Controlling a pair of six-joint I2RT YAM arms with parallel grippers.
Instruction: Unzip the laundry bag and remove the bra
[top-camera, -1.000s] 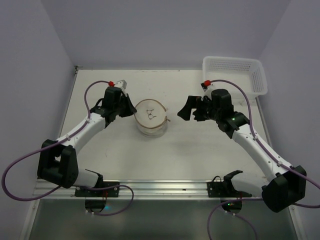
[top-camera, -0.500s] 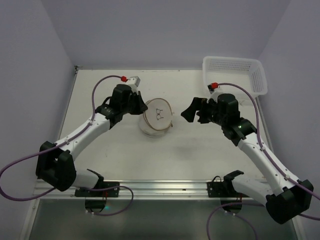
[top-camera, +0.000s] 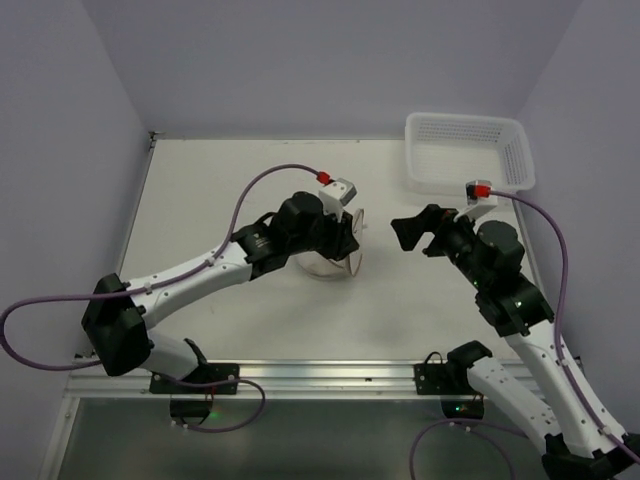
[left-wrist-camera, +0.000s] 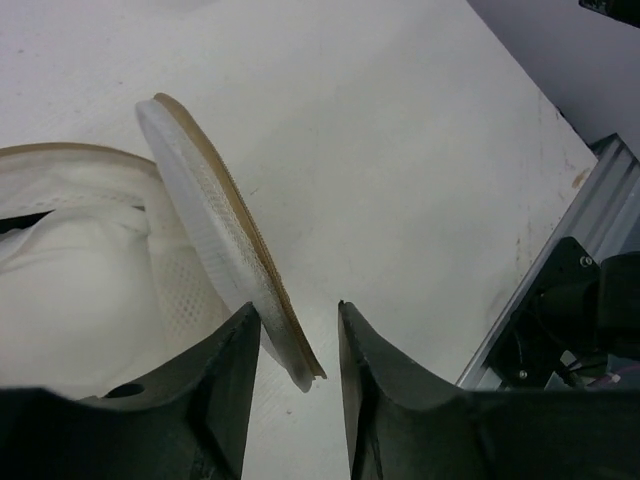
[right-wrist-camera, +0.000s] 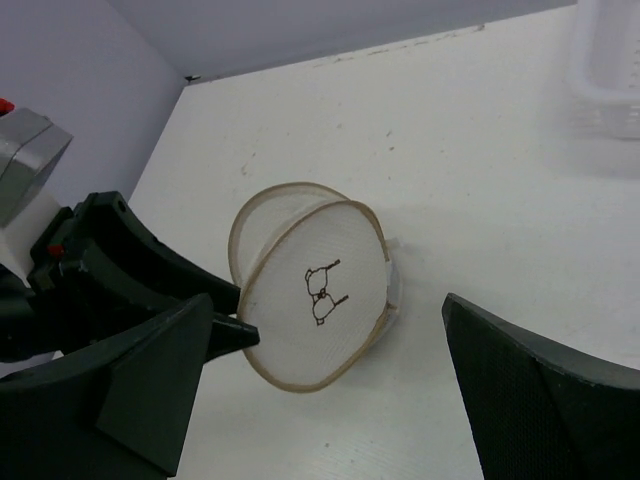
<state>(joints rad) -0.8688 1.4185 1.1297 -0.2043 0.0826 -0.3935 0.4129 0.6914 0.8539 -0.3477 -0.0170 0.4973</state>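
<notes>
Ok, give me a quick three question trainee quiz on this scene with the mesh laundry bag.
1. True or false: the right gripper is shut on the round white mesh laundry bag.
2. Where is the white slotted plastic basket? A: far right corner of the table. B: near left corner. C: under the bag.
3. Which gripper has the bag's tan rim between its fingers?
Key: 1 false, it is open and empty. 2 A. 3 the left gripper.

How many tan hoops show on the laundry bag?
2: one hoop rims the tilted flap with the dark mark; the other rims the pouch body behind it. Others may be hidden.
</notes>
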